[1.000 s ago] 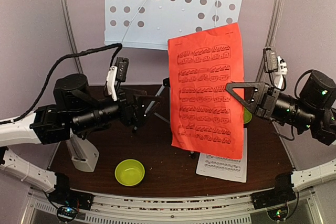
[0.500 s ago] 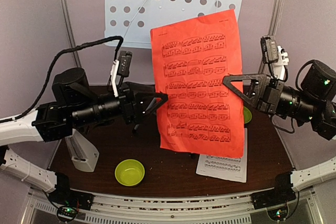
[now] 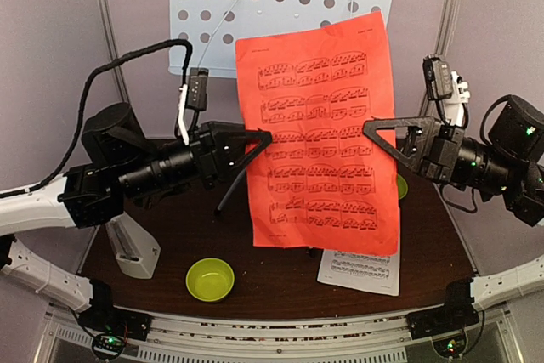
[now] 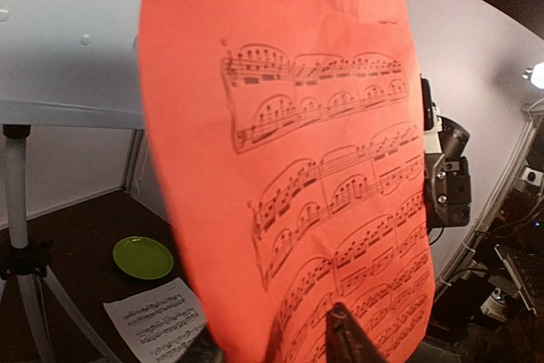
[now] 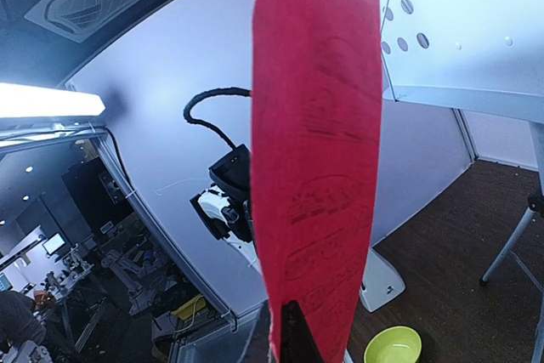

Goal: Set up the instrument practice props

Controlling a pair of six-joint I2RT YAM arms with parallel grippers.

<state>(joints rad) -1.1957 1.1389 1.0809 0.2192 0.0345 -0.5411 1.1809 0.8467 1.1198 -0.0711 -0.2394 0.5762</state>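
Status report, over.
Right gripper shut on red sheet. Left gripper open at its left edge. Sheet upright before stand, not on it. White sheet flat on table.

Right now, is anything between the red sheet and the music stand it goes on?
Only the stand's wire page holders are. The red sheet hangs in front of the music stand, with a clear gap in the right wrist view. Two thin wire page holders lie across the stand's face, and the sheet's top edge could snag on them.

Far: pale perforated music stand (image 3: 280, 6)
Before it: red printed sheet (image 3: 319, 138)
Near right: white printed sheet (image 3: 361, 271)
Near left: lime-green bowl (image 3: 210, 279)
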